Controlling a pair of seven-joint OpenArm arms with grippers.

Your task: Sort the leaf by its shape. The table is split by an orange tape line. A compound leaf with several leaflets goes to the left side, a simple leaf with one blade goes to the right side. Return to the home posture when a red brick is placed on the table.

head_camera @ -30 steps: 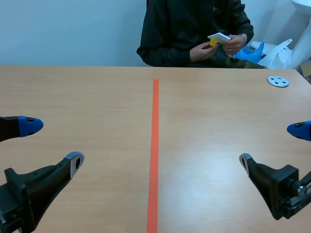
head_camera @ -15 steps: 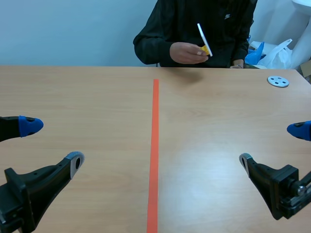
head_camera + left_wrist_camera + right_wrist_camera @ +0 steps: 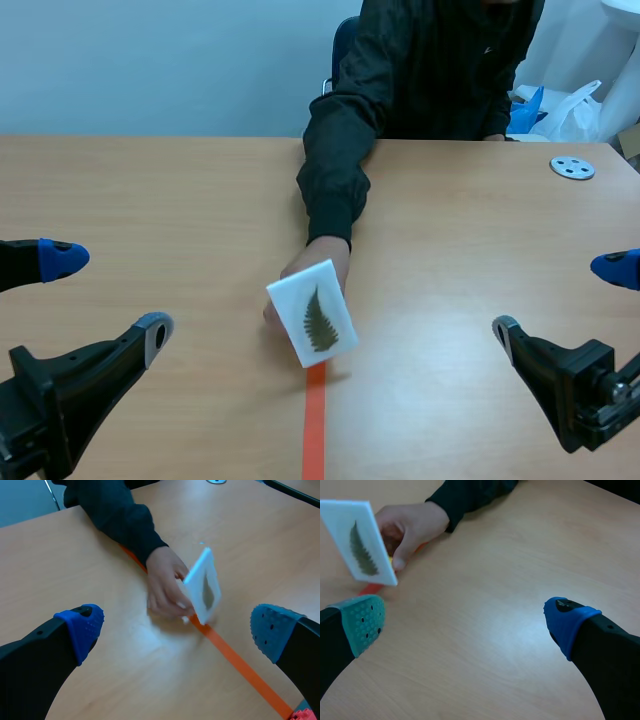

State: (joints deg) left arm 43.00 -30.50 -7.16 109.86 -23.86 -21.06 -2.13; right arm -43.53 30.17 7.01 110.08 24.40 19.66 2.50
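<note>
A white card (image 3: pixel 312 313) showing a fern-like leaf with several leaflets stands tilted over the orange tape line (image 3: pixel 314 430), held by a person's hand (image 3: pixel 315 262) reaching across the table. The same card (image 3: pixel 203 585) lies ahead of my left gripper (image 3: pixel 177 630), which is open with nothing between its fingers. In the right wrist view the card (image 3: pixel 360 542) is beyond my green-padded finger (image 3: pixel 362 622), and my right gripper (image 3: pixel 465 617) is open. In the scene view the left gripper (image 3: pixel 105 295) and right gripper (image 3: pixel 560 300) sit low at either side, well apart from the card.
The person's dark sleeve (image 3: pixel 335 170) stretches over the middle of the table. A small grey disc (image 3: pixel 572 167) lies at the far right. White and blue bags (image 3: pixel 560 108) sit behind the table's far edge.
The person has leaned forward and brought the card from chest height down to the tape line near the table's middle. Neither arm has moved.
</note>
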